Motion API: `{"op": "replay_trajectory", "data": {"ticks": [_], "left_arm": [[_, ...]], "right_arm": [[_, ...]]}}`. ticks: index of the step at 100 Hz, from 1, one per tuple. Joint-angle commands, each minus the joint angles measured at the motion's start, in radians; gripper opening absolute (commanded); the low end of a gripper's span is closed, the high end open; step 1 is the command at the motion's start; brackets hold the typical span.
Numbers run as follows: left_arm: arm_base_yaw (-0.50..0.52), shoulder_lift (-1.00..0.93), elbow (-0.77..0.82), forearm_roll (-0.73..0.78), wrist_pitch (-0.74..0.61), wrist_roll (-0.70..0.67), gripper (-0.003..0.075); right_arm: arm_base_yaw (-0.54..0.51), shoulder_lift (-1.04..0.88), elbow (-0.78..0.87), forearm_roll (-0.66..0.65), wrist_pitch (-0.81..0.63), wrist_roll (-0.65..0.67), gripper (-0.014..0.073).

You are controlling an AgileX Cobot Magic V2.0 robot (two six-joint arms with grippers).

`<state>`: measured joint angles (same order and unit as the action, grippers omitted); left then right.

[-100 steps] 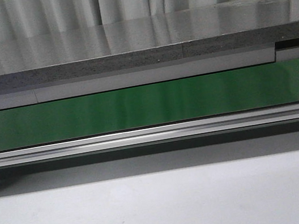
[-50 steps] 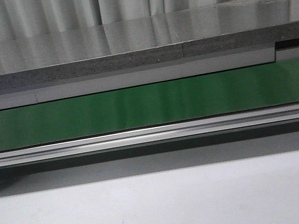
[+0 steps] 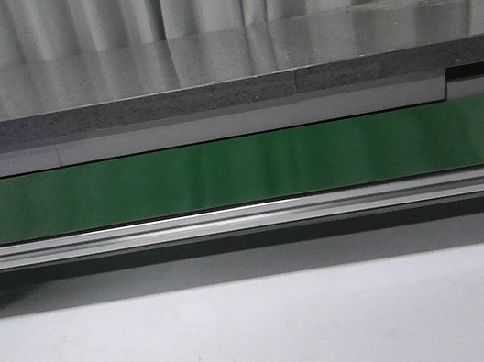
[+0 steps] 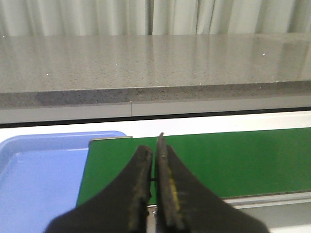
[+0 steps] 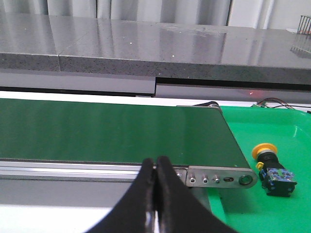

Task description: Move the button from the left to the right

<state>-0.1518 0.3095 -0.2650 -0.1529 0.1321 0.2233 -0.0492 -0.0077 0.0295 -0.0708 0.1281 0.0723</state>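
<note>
The button, with a round orange-yellow cap on a black body with a bluish part, lies on its side in the green tray just past the belt's right end; it shows only in the right wrist view. My right gripper is shut and empty, in front of the green belt and to the left of the button. My left gripper is shut with nothing in it, over the belt's left end. Neither gripper shows in the front view, where the belt runs bare.
A blue tray sits at the belt's left end. Behind the belt runs a grey stone counter with curtains beyond. A metal rail fronts the belt, ending in a bracket. White tabletop lies nearest.
</note>
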Motion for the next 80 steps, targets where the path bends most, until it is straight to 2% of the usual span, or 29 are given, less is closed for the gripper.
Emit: {"op": "replay_trajectory", "data": {"ticks": [1, 16, 67, 80], "left_arm": [[-0.006, 0.004, -0.015, 0.075, -0.104, -0.021, 0.0005], [-0.006, -0.039, 0.033, 0.171, -0.12, -0.161, 0.0005], [-0.006, -0.348, 0.285, 0.161, -0.124, -0.164, 0.0005], [0.009, -0.349, 0.304, 0.159, -0.132, -0.164, 0.0005]], "right_arm": [[-0.006, -0.015, 0.0, -0.001, -0.079, -0.001, -0.0122], [-0.006, -0.015, 0.0, -0.001, -0.079, -0.001, -0.0122], [-0.006, -0.015, 0.0, -0.001, -0.079, -0.001, -0.0122], [-0.006, -0.015, 0.0, -0.001, -0.079, -0.001, -0.0122]]}}
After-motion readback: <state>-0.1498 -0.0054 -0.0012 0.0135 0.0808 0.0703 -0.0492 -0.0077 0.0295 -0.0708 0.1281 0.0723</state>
